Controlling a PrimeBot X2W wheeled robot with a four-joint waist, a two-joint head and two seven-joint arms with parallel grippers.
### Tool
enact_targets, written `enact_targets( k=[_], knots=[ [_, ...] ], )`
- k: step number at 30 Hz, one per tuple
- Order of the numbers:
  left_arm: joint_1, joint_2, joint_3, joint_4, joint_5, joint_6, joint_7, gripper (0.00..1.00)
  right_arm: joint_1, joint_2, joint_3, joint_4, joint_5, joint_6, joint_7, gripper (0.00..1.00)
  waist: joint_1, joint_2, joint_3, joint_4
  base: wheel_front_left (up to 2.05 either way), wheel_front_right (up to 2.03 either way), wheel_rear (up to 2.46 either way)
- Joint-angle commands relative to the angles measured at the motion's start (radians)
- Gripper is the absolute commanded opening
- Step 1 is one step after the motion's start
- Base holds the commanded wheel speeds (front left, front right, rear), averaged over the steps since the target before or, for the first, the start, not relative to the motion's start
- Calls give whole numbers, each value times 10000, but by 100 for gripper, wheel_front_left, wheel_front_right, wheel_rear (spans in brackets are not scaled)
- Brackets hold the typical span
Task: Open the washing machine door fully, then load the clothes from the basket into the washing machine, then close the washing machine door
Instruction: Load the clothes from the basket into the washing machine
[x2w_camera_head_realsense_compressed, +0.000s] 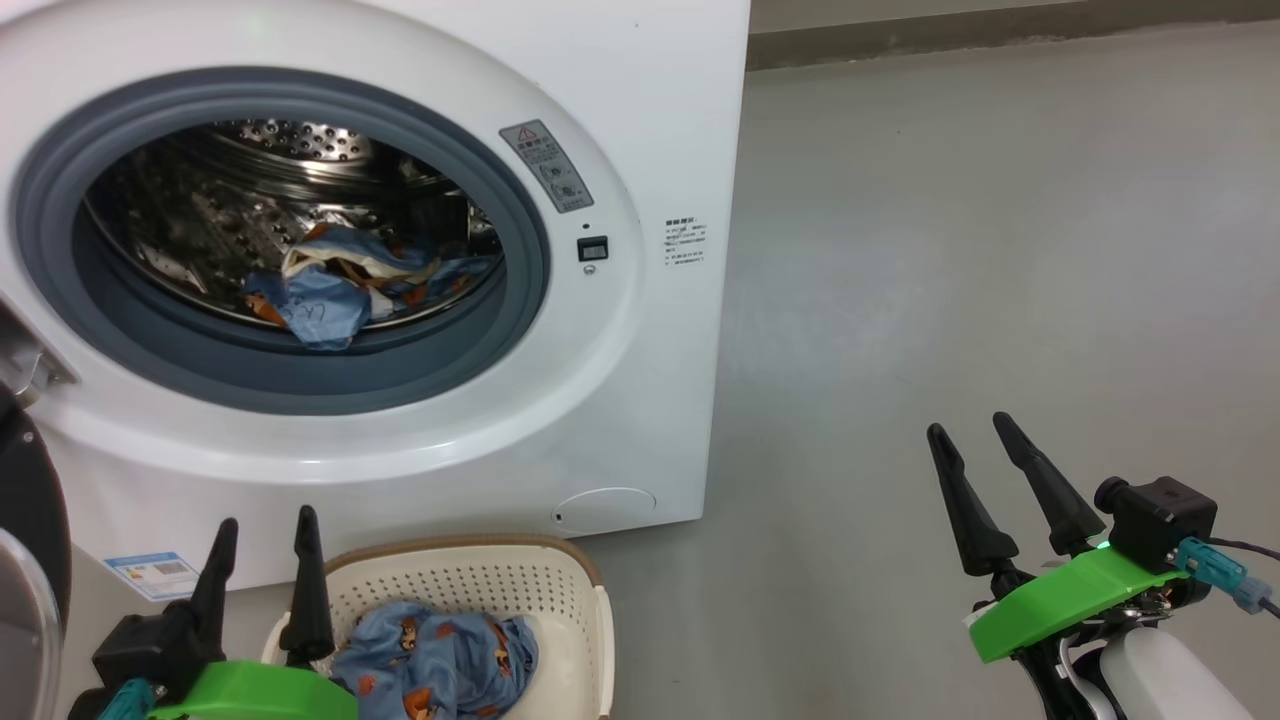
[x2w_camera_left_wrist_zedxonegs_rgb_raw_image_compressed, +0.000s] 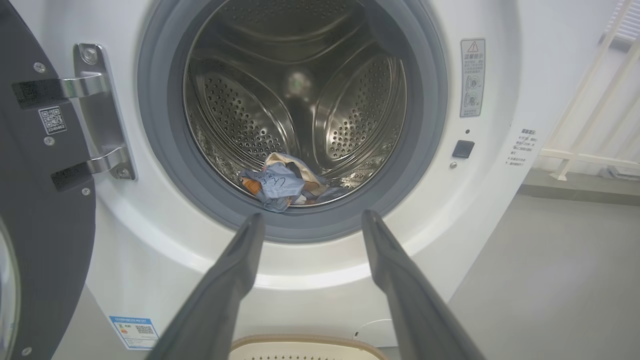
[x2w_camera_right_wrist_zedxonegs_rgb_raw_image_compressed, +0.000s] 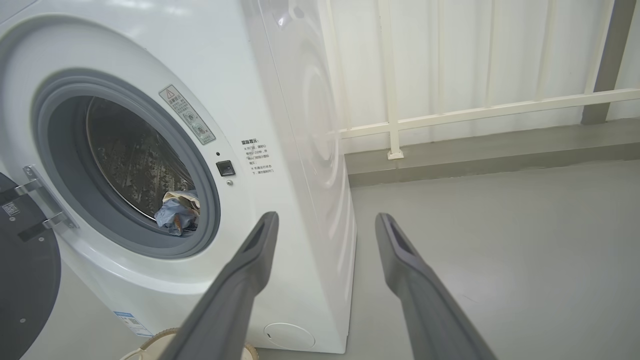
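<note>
The white washing machine (x2w_camera_head_realsense_compressed: 640, 120) stands with its round opening uncovered. Its black-rimmed door (x2w_camera_left_wrist_zedxonegs_rgb_raw_image_compressed: 40, 210) is swung wide to the left on steel hinges (x2w_camera_left_wrist_zedxonegs_rgb_raw_image_compressed: 100, 110). One bundle of light blue clothes (x2w_camera_head_realsense_compressed: 340, 285) lies in the steel drum near the front lip. More blue printed clothes (x2w_camera_head_realsense_compressed: 435, 665) lie in the cream basket (x2w_camera_head_realsense_compressed: 560, 590) on the floor before the machine. My left gripper (x2w_camera_head_realsense_compressed: 268, 525) is open and empty at the basket's left edge. Over bare floor to the right, my right gripper (x2w_camera_head_realsense_compressed: 972, 428) is open and empty as well.
Grey floor (x2w_camera_head_realsense_compressed: 1000, 250) stretches to the right of the machine. A white railing (x2w_camera_right_wrist_zedxonegs_rgb_raw_image_compressed: 450, 112) and a low grey kerb run along the wall behind. The open door takes up the space at the left.
</note>
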Motion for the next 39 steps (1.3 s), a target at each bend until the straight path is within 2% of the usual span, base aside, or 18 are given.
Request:
enact_targets(
  k=[1, 14, 24, 31, 39],
  knots=[
    [-369, 282, 295, -143, -67, 52, 8, 100, -332, -106, 231, -196, -32, 56, -80, 100, 0, -1, 45, -50, 0, 0, 0],
    [-1154, 435, 153, 1702, -260, -129, 137, 100, -682, -12, 190, -403, -217, 56, -80, 100, 0, -1, 1214, -382, 0, 0, 0],
    [-2555, 667, -156, 4394, -388, -505, 305, 100, -1135, 254, 115, -614, -435, 56, -80, 100, 0, -1, 2609, -557, 0, 0, 0],
    [-4083, 886, -482, 6519, -406, -715, 353, 100, -1811, 580, 113, -876, -696, 56, -80, 100, 0, -1, 4104, -710, 0, 0, 0],
    [-5204, 1069, -683, 7938, -448, -795, 382, 100, -2390, 867, 62, -1086, -886, 56, -80, 100, 0, -1, 5341, -873, 0, 0, 0]
  ],
)
